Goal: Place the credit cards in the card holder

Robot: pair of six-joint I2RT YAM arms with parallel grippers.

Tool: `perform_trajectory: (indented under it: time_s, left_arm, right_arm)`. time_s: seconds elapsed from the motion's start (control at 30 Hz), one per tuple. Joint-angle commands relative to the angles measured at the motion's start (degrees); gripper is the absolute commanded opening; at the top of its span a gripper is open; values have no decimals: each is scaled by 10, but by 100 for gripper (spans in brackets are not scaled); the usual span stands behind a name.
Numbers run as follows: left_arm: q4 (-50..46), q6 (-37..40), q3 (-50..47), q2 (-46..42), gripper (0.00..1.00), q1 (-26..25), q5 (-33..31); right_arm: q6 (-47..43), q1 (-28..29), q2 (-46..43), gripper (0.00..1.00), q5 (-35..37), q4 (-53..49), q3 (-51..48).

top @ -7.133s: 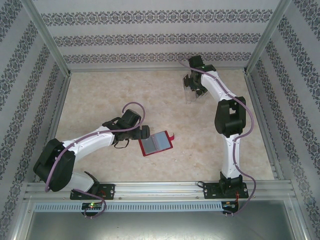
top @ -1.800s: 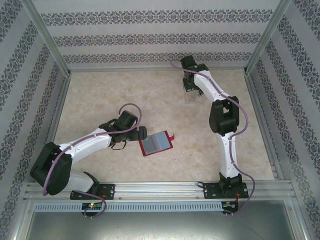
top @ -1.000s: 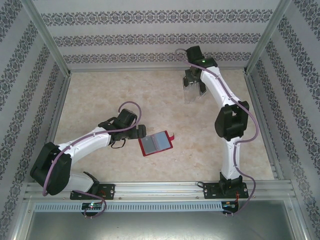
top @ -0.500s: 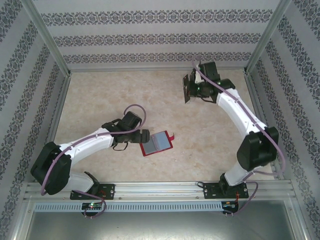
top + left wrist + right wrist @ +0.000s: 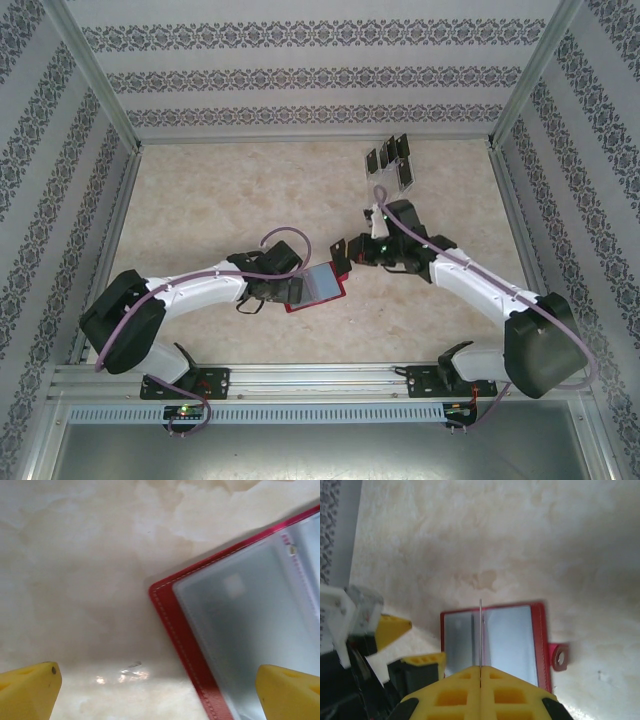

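— What's changed?
— I've brought my right gripper (image 5: pixel 480 680) across from the rack (image 5: pixel 403 170) to just above the wallet (image 5: pixel 322 283). By my reckoning, slotting in comes next.
— Stock, near to far?
— My left gripper (image 5: pixel 160 695): fingers spread wide, empty, straddling the wallet's corner. The wallet: open flat mid-table, grey pockets, no card in them that I can see. My right gripper: fingers closed on one card (image 5: pixel 480 625), edge-on. The rack, far right: several cards (image 5: pixel 385 157) standing in it.

Beige marbled tabletop (image 5: pixel 220 190), floral-striped wallpaper walls (image 5: pixel 300 55), aluminium frame posts (image 5: pixel 92 75)
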Motion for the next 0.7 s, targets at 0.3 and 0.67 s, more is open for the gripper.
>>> perform_trajectory:
  time_s: [0.3, 0.67]
  left_arm:
    - [-28, -2, -34, 29, 100, -6, -57]
    - [-28, 66, -34, 29, 100, 51, -66]
  right_arm:
    - [92, 48, 13, 0, 7, 222, -111]
    - [125, 87, 66, 0, 42, 322, -132]
